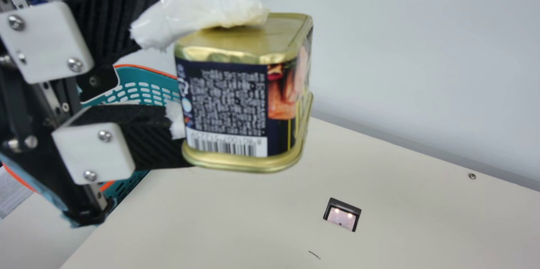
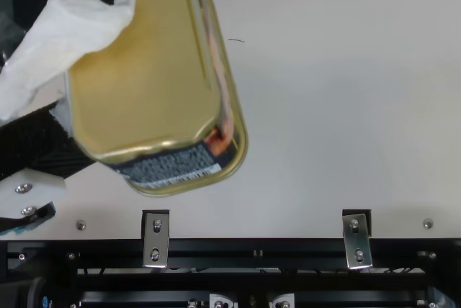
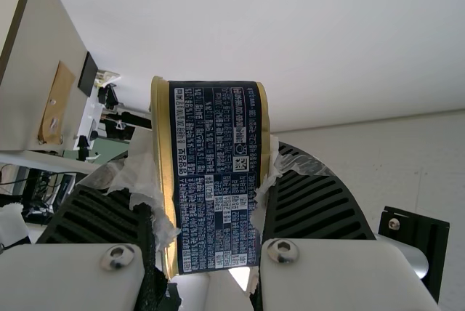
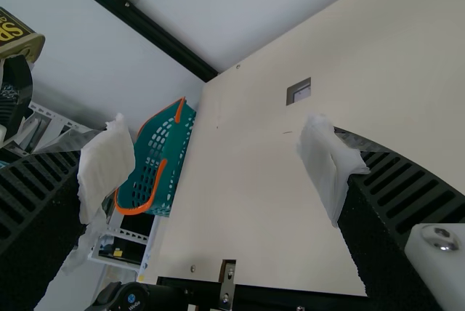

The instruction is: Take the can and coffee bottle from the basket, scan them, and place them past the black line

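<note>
One can (image 1: 228, 104) is clamped between the fingers of the left gripper (image 1: 212, 68), raised clear of the tabletop (image 1: 253, 218) and towards its left edge. The right gripper (image 4: 220, 169) is spread apart with nothing between its fingers. The basket (image 4: 173, 151) stands at the tabletop's left edge.

Handling: the can should be treated as rigid and fairly dense for its size, not fragile. Its gold lid (image 2: 151, 63) is probably smooth and may slip or pivot under light pressure; the white padding (image 1: 198, 12) on the fingers should add friction. Recommended grip: across the lid and base, centred, leaving the printed sides exposed. The lower finger's exact contact cannot be confirmed.

View comparison: the main view presents the barcode (image 1: 223, 146) near the lower rim, unobstructed by the fingers. The left wrist view presents instead a side panel of dense print, facing the wrist. To scan, the barcode side would need turning towards the scanner window (image 1: 342, 217), which the main view places well apart from the tabletop's far edge.
</note>
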